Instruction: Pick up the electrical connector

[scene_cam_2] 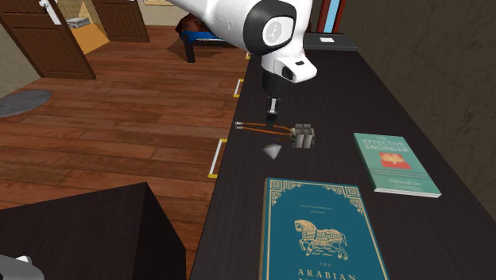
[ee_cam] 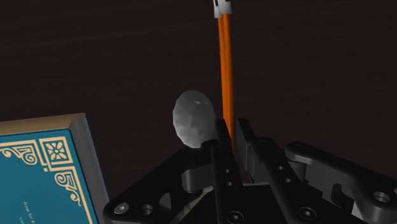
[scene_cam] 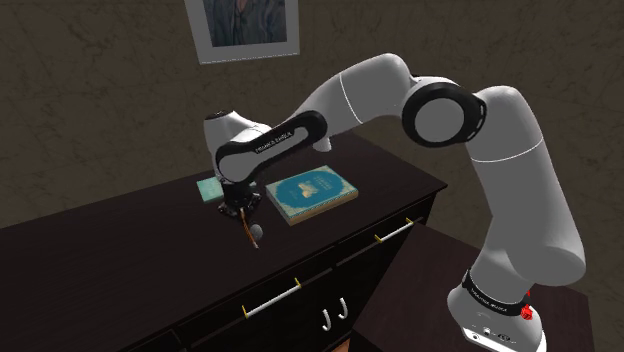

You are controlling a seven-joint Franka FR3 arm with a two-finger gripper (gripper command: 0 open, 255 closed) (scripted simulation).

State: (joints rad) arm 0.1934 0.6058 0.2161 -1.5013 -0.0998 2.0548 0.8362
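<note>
The drawers [scene_cam: 300, 290] in the dresser's front are shut, so their contents are hidden. On the dresser [scene_cam_2: 413, 95] top lies the connector [scene_cam_2: 302, 137], a small grey block with a pair of orange wires [scene_cam_2: 253, 125]. It lies flat, near the middle of the top. Its long axis runs across the top's depth. The block is at the wall end and the wire tips point toward the front edge, the second exterior view's left.

The gripper [scene_cam_2: 272, 119] stands upright over the wires, between block and tips. In the wrist view the fingers [ee_cam: 219, 153] are drawn close together with the wires between them. They seem to clasp the wires, though contact is hard to judge.

A grey pebble [scene_cam_2: 273, 150] sits just beside the wires and close to one finger. It is nearer the camera in the second exterior view. A big blue book [scene_cam_2: 322, 231] lies nearer still, and a thin teal book [scene_cam_2: 395, 163] lies to the right, by the wall. Both are apart from the connector. A framed picture [scene_cam: 243, 25] hangs on the wall behind.
</note>
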